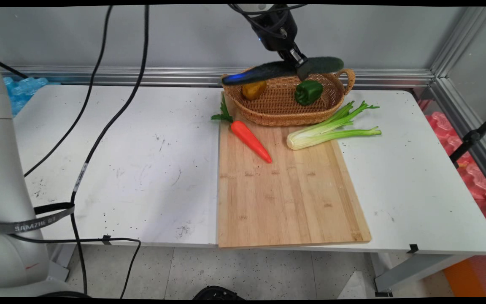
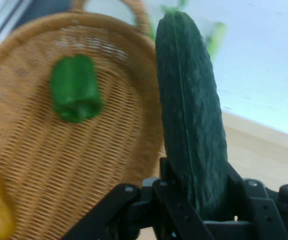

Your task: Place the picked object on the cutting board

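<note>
Gripper (image 1: 301,69) is clamped on a dark green cucumber (image 1: 283,69), gripped near its middle and carried roughly level, in the air above the wicker basket (image 1: 285,112).

Taking the basket as landmark:
- Inside it: a green pepper (image 1: 309,92) toward the handle end, a yellow-orange pepper (image 1: 254,89) at the opposite end. Open weave between the two.
- The cucumber hangs over the basket's far rim, clear of both peppers and not touching the wicker.
- Just in front of the basket, on the cutting board (image 1: 287,198): a carrot (image 1: 250,139) and a celery stalk (image 1: 331,131), whose leafy end runs off the board onto the table (image 1: 112,169).

Progress: two items are in the basket, one is held above it, two remain on the board.

Room: the cucumber is nearly as long as the basket, so its ends sit close to the rims and the handle. Wall rail is close behind the basket; plenty of free board and table in front.
</note>
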You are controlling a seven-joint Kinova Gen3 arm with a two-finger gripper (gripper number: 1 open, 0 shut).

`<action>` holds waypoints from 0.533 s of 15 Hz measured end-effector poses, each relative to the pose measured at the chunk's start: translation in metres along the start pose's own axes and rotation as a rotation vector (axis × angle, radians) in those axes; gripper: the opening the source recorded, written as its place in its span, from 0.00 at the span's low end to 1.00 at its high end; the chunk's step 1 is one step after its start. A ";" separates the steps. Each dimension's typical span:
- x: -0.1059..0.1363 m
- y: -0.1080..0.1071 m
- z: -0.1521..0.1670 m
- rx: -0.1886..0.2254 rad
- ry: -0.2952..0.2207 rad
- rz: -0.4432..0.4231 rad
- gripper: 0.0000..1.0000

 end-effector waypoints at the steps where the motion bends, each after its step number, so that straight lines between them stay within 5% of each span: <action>1: -0.003 0.009 -0.005 -0.015 0.000 0.002 0.00; 8: -0.037 0.066 -0.023 -0.088 -0.008 0.039 0.00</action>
